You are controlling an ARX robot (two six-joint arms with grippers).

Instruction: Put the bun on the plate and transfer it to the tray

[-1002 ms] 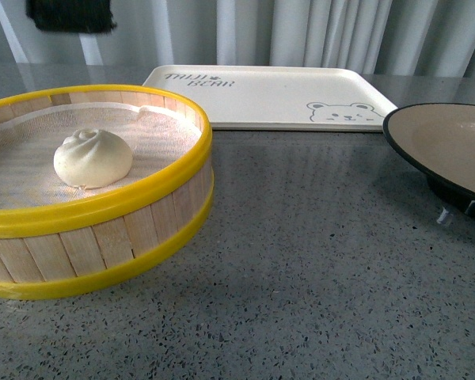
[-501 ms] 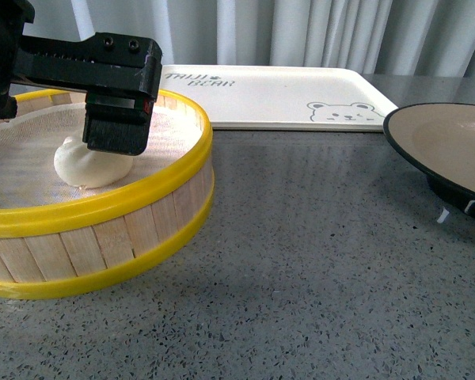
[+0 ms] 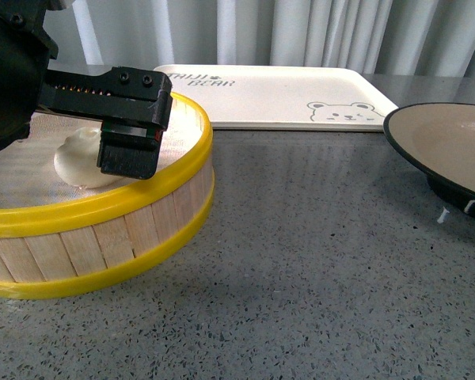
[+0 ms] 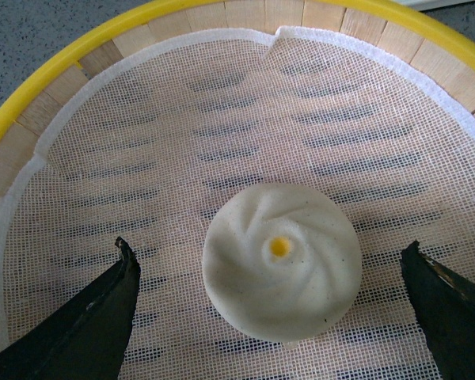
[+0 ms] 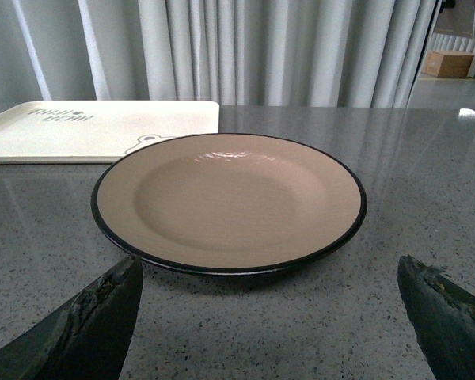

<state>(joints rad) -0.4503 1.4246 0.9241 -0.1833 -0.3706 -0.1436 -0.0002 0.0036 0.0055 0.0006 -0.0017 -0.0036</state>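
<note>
The left gripper (image 4: pixel 265 244) is hanging inside the steamer basket (image 3: pixel 103 207) at the desk's near left corner. Its jaws are spread wide to either side of the bun (image 3: pixel 75 162) without touching it, and the bun is sitting on the basket's white mesh liner (image 4: pixel 142 142). The right gripper (image 5: pixel 269 265) is hovering, jaws just as wide apart, in front of the plate (image 5: pixel 229 198) at the right edge, while the tray (image 3: pixel 269 95) is lying along the far edge.

Matte-black boxy left gripper (image 4: pixel 267 245) with round screws (image 3: pixel 125 77) and tapered fingers (image 4: pixel 95 324).
</note>
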